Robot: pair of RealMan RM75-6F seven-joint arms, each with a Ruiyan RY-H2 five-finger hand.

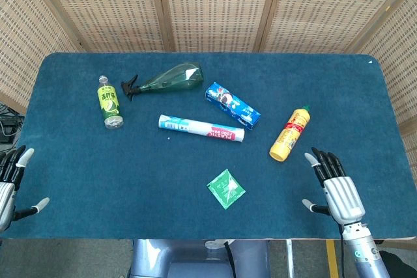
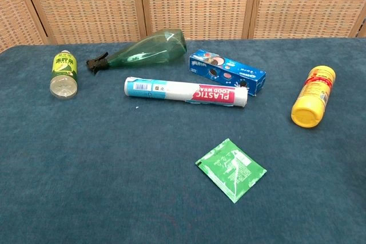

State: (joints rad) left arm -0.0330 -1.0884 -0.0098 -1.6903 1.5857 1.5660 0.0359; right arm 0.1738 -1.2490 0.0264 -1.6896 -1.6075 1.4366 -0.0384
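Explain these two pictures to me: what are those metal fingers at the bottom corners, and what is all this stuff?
They are a robot's two hands, both empty with fingers spread: left hand, right hand. The head view looks down from above; the chest view looks lower across the table and shows no hands. On the blue table lie a small green-labelled bottle, a green spray bottle, a blue box, a roll of plastic wrap, a yellow bottle nearest the right hand, and a green packet.

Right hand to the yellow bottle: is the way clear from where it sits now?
Probably yes. The right hand is open at the table's near edge, and the yellow bottle lies just ahead and slightly inward, with only bare blue mat between them.
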